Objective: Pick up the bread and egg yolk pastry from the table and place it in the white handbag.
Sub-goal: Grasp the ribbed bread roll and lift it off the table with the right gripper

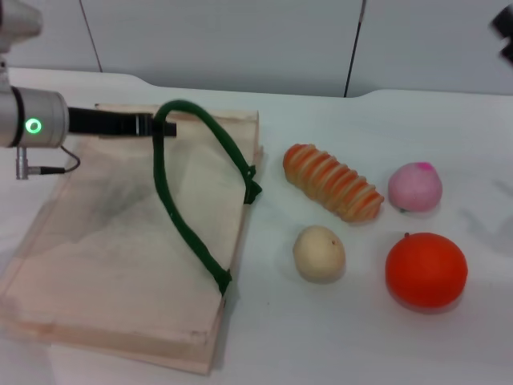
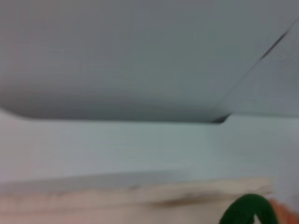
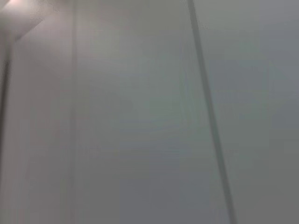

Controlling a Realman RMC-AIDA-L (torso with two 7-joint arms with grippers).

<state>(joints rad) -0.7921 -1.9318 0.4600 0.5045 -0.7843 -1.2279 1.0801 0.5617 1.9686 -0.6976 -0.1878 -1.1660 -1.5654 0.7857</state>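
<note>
Bread [image 1: 333, 183] is sitting on the white table [image 1: 321, 337], lying at a diagonal just right of the white handbag [image 1: 120, 257]. You can see its orange and cream stripes clearly from the head view. The egg yolk pastry [image 1: 319, 253] is right in front of it, close but not touching, also just off the bag's right edge. Farther right you've got a pink ball [image 1: 415, 187] near the end of the bread and an orange ball [image 1: 426, 269] in front of that one, next to the pastry.

The bag lies flat on the table, with its dark green handle [image 1: 188, 188] arching up off the fabric. Your left gripper [image 1: 144, 124] is at the bag's far edge, and it looks closed on the top of that handle loop, holding it raised. In the left wrist view you only get the bag's edge [image 2: 140, 198] and a bit of green handle [image 2: 245, 210] at the corner.

Your right arm barely pokes in at the top right corner of the head view, well away from everything. Its wrist view shows only grey wall panels, so you can't tell what its fingers are doing.
</note>
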